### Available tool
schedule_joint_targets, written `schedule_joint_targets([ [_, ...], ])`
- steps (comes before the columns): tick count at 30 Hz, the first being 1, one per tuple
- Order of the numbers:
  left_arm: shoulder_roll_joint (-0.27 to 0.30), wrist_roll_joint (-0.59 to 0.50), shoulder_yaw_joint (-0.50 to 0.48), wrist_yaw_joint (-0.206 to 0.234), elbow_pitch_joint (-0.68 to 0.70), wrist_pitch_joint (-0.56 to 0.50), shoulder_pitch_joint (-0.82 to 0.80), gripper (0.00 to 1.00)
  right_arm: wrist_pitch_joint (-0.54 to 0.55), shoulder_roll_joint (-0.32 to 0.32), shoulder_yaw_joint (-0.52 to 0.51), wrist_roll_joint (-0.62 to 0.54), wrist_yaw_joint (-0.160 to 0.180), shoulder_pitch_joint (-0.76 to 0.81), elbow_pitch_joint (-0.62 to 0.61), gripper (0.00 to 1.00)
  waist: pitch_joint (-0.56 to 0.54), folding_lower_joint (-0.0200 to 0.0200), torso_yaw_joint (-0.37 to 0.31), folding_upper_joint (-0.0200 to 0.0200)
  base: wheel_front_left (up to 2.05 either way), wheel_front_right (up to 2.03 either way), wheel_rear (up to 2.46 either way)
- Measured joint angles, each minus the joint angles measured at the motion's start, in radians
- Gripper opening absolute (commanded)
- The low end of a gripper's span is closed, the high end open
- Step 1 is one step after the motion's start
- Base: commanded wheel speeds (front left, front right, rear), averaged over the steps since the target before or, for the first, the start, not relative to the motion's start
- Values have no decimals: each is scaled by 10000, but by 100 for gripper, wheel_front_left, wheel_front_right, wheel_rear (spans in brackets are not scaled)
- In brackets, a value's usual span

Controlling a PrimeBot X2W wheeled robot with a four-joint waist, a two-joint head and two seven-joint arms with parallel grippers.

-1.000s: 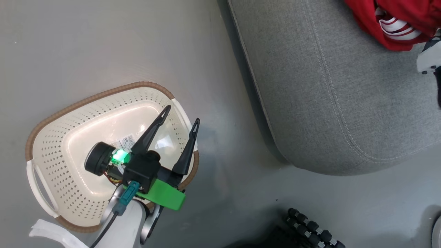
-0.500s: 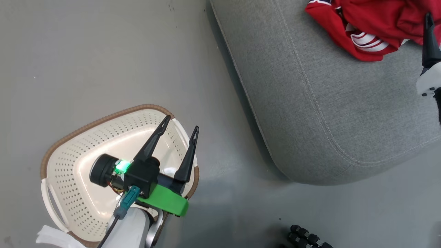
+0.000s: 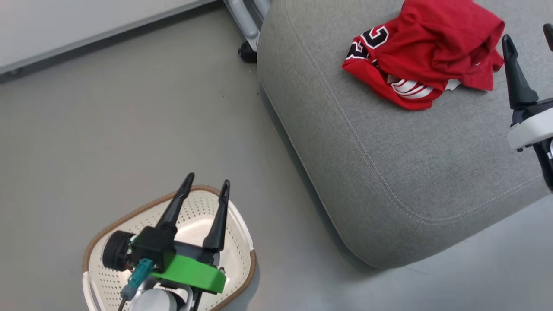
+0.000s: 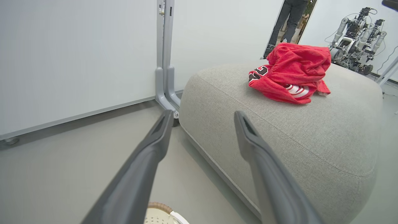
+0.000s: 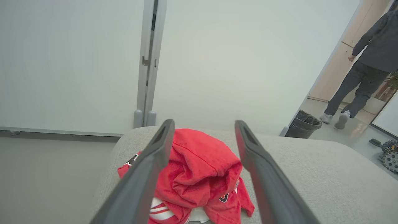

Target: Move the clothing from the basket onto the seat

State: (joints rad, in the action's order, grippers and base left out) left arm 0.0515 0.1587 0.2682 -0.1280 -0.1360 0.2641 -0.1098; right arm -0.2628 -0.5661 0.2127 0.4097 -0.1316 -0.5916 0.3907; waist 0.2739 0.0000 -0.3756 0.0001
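Observation:
The clothing (image 3: 419,65) is a crumpled red pile with white trim and black-and-white numerals, lying on the far part of the light-grey seat (image 3: 389,172). My right gripper (image 3: 527,33) hangs open just right of the pile, apart from it. The right wrist view looks between the spread fingers (image 5: 204,123) at the clothing (image 5: 199,168) below. My left gripper (image 3: 208,179) is open and holds nothing above the cream basket (image 3: 235,246) on the floor at lower left. What shows of the basket's inside is bare. The left wrist view has the clothing (image 4: 289,71) on the seat (image 4: 311,140).
A white partition wall with a grey post and a caster (image 3: 246,52) stands behind the seat. A person (image 5: 367,62) walks through a doorway at the far right, beside a black bin (image 5: 303,124). Another robot (image 4: 354,34) stands beyond the seat. Grey floor lies between basket and seat.
The head camera has swung up, so the whole picture has shifted. My right gripper has opened and drawn back from the clothing, which now lies loose on the seat. The left gripper stays open.

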Motion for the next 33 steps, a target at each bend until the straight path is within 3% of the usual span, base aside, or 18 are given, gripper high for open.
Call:
schedule_joint_targets([
  [8, -13, 685, -961, 111, 508, 2, 702, 100, -2, 487, -155, -558, 0, 1864, -2899, 100, -1402, 0, 128, 0, 0, 0, 0],
  [14, -15, 897, -1179, 328, 673, 2, 1177, 100, -2, 1668, -439, -102, 0, 3273, -4086, 100, -2036, 0, 676, 0, 0, 0, 0],
  [23, -17, 744, -1306, 817, 669, 0, 1672, 100, 0, 3030, -23, -809, 2, 4902, -3940, 100, -2551, -1, 1829, 0, 0, 0, 0],
  [33, -25, 780, -1398, 1197, 320, 2, 2084, 100, 0, 3831, -284, -1409, 2, 5621, -3741, 100, -2927, 0, 2721, -1, 0, 0, 0],
])
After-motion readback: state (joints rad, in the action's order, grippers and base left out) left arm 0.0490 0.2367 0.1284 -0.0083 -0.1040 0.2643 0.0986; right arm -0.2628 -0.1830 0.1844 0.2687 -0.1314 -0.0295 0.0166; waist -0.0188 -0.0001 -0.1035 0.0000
